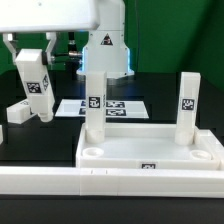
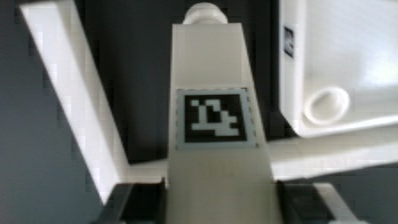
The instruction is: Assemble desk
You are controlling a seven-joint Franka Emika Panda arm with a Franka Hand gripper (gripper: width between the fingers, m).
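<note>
In the exterior view, your tool is closed on a leg. It grips the upper part, so the tagged body hangs below the fingers, tilted and clear of the dark surface. The tabletop lies well away from the tool, lower and toward the exterior view's right. Two standing legs rise upright from its far corners, one nearer the tool and one farther off. The marker board lies flat beyond them.

In the wrist view, the held leg runs straight out from the tool with its tag facing the camera. One tabletop corner with an empty socket sits off to one side of the leg, not under its tip.

You appear to be fitting a third leg. Next, you would likely carry it across, bring it upright, centre its tip over an empty socket, then lower it squarely, staying clear of the standing legs.
</note>
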